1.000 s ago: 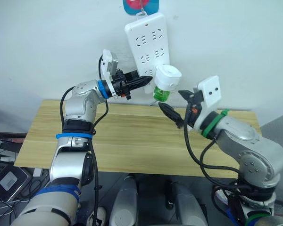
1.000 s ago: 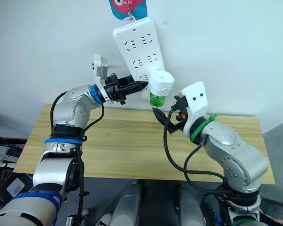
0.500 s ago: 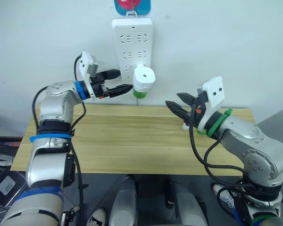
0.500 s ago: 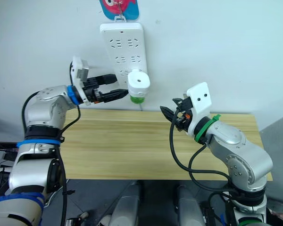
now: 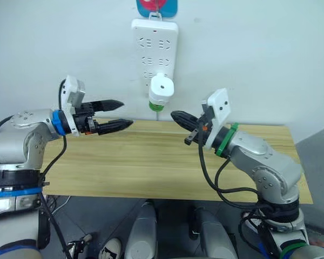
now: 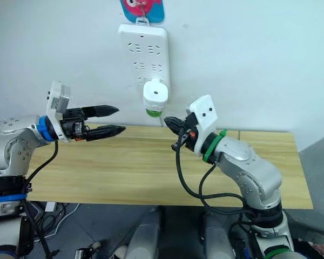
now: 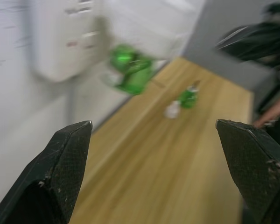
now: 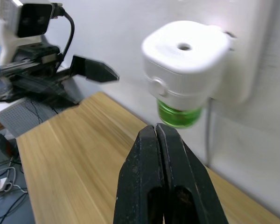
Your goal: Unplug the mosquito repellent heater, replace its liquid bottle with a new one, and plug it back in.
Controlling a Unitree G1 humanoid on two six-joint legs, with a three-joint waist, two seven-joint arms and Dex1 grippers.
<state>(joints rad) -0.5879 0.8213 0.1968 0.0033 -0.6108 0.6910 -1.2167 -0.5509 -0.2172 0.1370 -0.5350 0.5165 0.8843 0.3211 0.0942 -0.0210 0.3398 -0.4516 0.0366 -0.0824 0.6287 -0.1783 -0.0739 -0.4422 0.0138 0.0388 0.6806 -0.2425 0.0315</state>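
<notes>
From our left wrist view we see a small green bottle and a white cap on the table, hidden from our head views. The heater sits plugged into the power strip, its bottle screwed in underneath. Our left gripper has its jaws wide open and empty; our right gripper has its jaws closed on nothing, just below the heater.

left wrist view blurred: small green bottle and white bit beside it unclear.
</notes>
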